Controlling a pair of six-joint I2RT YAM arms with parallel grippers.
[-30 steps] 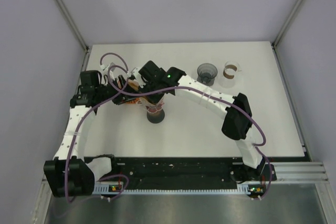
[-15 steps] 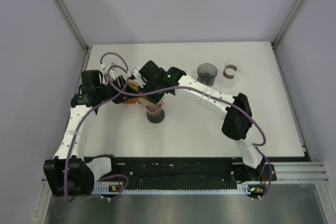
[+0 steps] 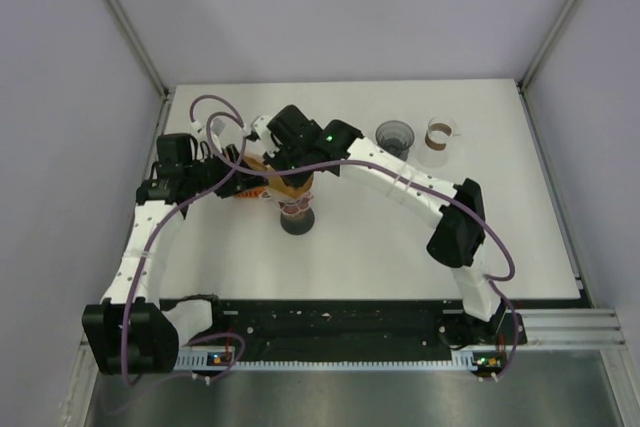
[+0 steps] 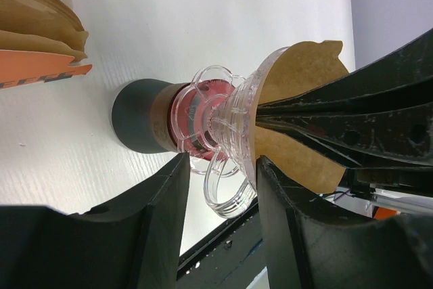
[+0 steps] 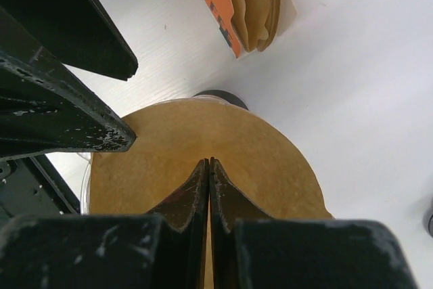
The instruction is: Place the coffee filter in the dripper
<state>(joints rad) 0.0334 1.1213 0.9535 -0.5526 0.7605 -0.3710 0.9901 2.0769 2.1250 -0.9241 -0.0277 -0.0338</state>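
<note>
Coffee filter, pressed by the right pincer, hides most of the dripper.

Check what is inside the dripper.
A brown paper coffee filter sits in the clear dripper, its edge sticking out past the rim. The shut right hand presses into it. The filter's tip and the dripper's bottom are hidden by the paper and the hand.

Right gripper jaws pressed together, tips at round brown coffee filter — filter pack beyond, on white table.
</note>
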